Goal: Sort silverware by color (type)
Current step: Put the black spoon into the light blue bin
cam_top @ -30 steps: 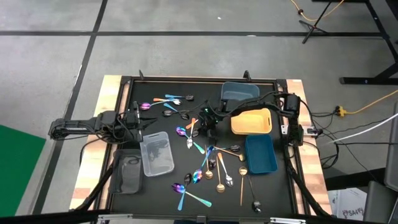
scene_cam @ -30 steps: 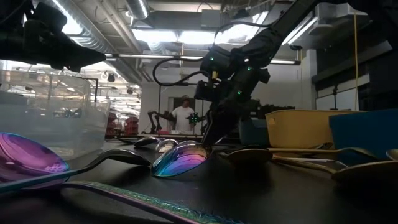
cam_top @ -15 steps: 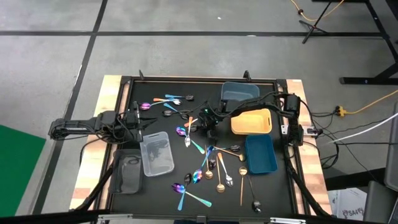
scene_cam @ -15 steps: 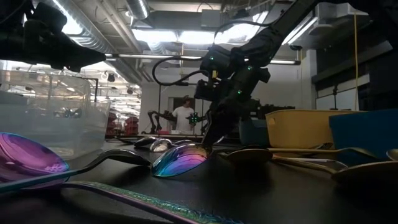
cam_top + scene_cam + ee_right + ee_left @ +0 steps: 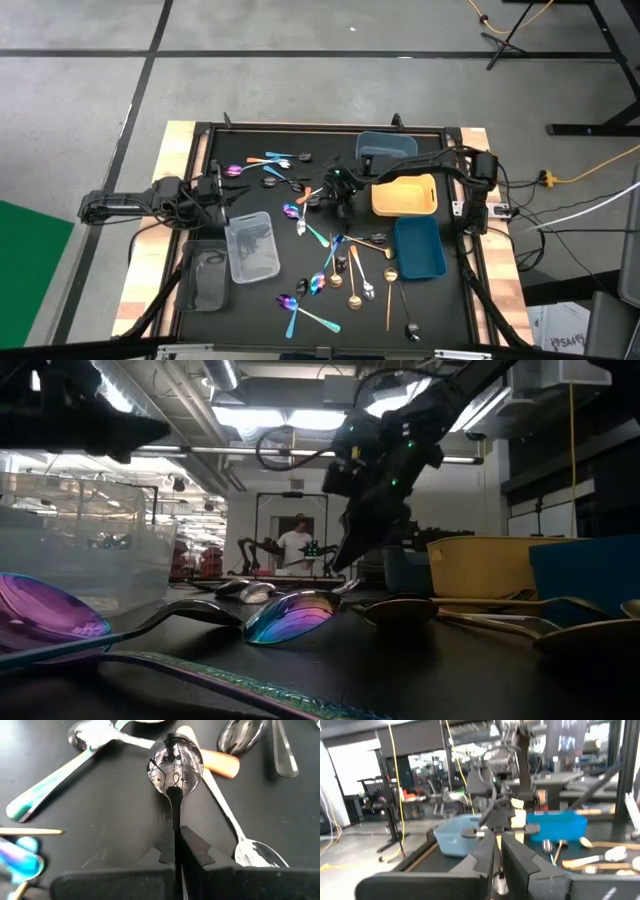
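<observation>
- Table (image 5: 200, 180): dark top with a wooden border. Both arms reach in over it from opposite sides.
- Trays: a yellow tray (image 5: 405, 197) sits right of centre, a grey-blue tray (image 5: 385, 147) lies behind it and a blue tray (image 5: 418, 248) in front of it. A clear tray (image 5: 252, 246) stands left of centre, with a grey tray (image 5: 205, 275) just beside it.
- Right gripper (image 5: 338, 189): positioned above the table's middle, just left of the yellow tray. Its fingers are pressed together on the handle of a black spoon (image 5: 175, 760). The right wrist view shows the bowl hanging past the fingertips, above other pieces lying on the table. The low view shows the gripper (image 5: 350, 550) raised clear of the surface.
- Left gripper (image 5: 222, 192): stationed over the table's left side, behind the clear tray. Its fingers (image 5: 485, 852) stand close together. Something shiny sits low between them; the view is too poor to say what it is.
- Silverware: a loose spread of spoons (image 5: 345, 270) lies in front of the right gripper, between the clear tray and the blue tray, in purple, teal, gold, copper and dark finishes. A smaller group (image 5: 270, 165) lies toward the back, left of the grey-blue tray.
- An iridescent spoon bowl (image 5: 288, 616) fills the near foreground of the low view.
</observation>
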